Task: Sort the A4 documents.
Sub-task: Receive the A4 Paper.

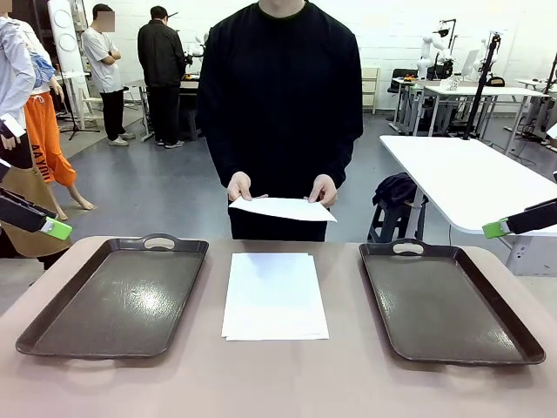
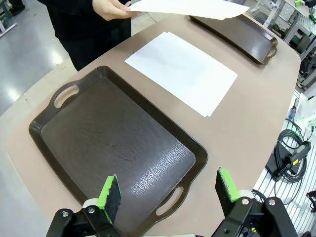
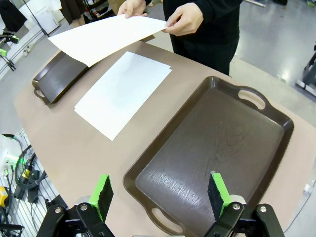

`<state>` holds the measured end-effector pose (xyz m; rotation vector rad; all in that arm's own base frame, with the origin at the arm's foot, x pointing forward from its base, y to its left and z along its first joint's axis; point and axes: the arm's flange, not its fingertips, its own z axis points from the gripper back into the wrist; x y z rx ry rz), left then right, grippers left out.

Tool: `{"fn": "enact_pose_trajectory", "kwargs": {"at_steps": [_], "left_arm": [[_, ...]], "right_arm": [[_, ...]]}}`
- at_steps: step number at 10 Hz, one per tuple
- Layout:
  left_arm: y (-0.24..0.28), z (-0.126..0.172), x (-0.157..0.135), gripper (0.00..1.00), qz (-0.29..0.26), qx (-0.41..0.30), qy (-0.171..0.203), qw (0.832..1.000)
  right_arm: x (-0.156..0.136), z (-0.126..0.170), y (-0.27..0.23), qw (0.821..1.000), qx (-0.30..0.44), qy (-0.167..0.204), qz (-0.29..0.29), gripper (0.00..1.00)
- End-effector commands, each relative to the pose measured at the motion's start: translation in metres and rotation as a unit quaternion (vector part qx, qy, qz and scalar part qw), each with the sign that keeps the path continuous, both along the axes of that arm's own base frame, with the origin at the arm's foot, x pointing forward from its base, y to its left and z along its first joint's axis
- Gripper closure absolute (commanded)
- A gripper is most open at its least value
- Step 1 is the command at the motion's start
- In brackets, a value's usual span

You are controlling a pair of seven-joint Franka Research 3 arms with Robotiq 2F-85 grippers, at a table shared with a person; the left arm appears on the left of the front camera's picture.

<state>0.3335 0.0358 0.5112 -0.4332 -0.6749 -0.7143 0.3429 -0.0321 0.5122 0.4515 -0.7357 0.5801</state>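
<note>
Count on the surface (image 1: pixel 278 383): two dark brown handled trays, one stack of A4 documents, and one single sheet off the surface in the person's hands

Left tray (image 1: pixel 113 296) and right tray (image 1: pixel 448 300) lie flat with nothing in them, one to each side. The stack of A4 documents (image 1: pixel 276 296) lies flat between them, touching neither. Offset edges show it is more than one sheet; exact number cannot be told

The single sheet (image 1: pixel 283 209) is held roughly level above the far edge of the surface. The person stands at the far side, with one hand (image 1: pixel 238 185) on one corner and the other hand (image 1: pixel 323 189) on the opposite corner

Left jaws: wide open, nothing between the green pads (image 2: pixel 109 197). They hang in the air on the left side, looking down on the left tray (image 2: pixel 118 143). The stack (image 2: pixel 182 74) lies beyond that tray, well apart from the jaws; the held sheet (image 2: pixel 192 7) is farther still

Right jaws: wide open, nothing held, green pads (image 3: pixel 217 195) bare. They hang above the right tray (image 3: pixel 217 143). The stack (image 3: pixel 123 91) is off to the side past the tray's rim, well apart; the held sheet (image 3: pixel 103 37) is above the far end of the stack, pinched by a hand (image 3: pixel 185 19)

Neither pair of jaws touches paper or tray
</note>
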Motion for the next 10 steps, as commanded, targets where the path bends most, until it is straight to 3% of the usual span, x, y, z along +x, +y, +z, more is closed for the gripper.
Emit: {"fn": "enact_pose_trajectory", "kwargs": {"at_steps": [1, 10], "left_arm": [[0.0016, -0.0016, 0.0015, 0.00, -0.009, -0.004, -0.004, 1.000], [0.0016, -0.0016, 0.0015, 0.00, -0.009, -0.004, -0.004, 1.000]], "right_arm": [[0.0010, -0.0015, 0.0009, 1.000, 0.007, 0.001, 0.005, 0.00], [0.0010, -0.0015, 0.0009, 1.000, 0.007, 0.001, 0.005, 0.00]]}}
